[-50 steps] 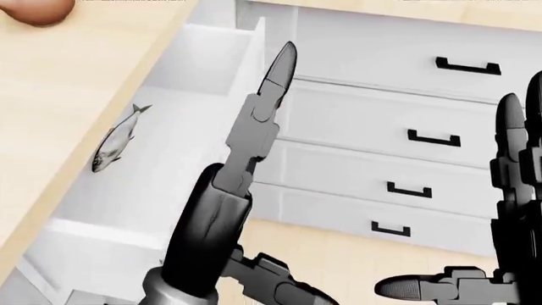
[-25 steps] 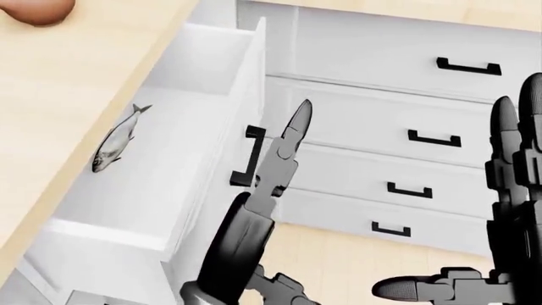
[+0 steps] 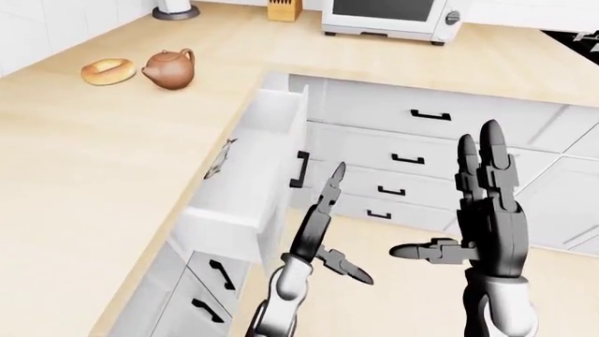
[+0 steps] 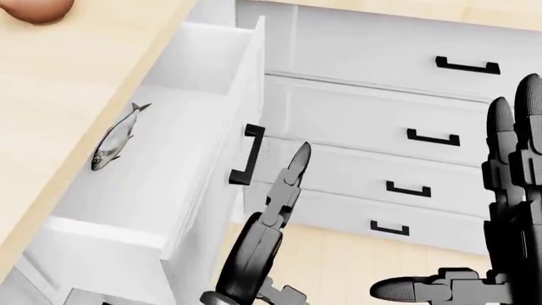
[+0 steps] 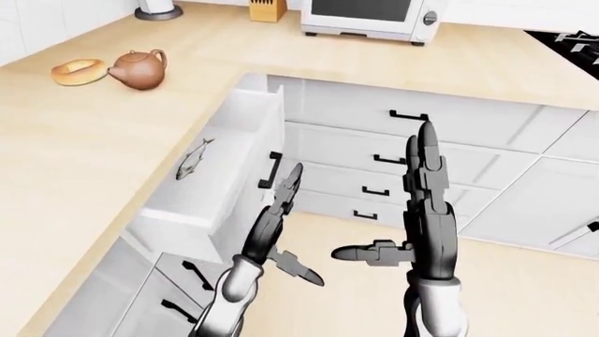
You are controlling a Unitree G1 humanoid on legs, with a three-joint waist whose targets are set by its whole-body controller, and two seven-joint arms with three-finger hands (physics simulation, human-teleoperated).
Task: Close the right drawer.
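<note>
- Left-eye view, far left: a bagel (image 3: 107, 71) and a brown teapot (image 3: 170, 68) sit side by side on the light wood table (image 3: 84, 161).
- Right of them the right drawer (image 4: 161, 152) stands pulled well out from under the table edge; a small silver fish (image 4: 114, 138) lies on its white floor near the left wall.
- The drawer's black handle (image 4: 244, 154) shows on its front face, untouched.
- The left hand (image 4: 275, 206) is raised just right of that handle and a little nearer the camera, fingers (image 4: 297, 160) straight and spread open, gripping nothing; whether a fingertip touches the drawer front is unclear.
- Farther right, a bank of shut white drawers (image 3: 412, 151) with black handles fills the corner cabinet.
- The right hand (image 3: 482, 210) stands upright well apart from the open drawer, fingers extended, thumb out to the left, empty.
- At the far side of the table stand a knife block (image 3: 280, 8) and a microwave (image 3: 391, 15).
</note>
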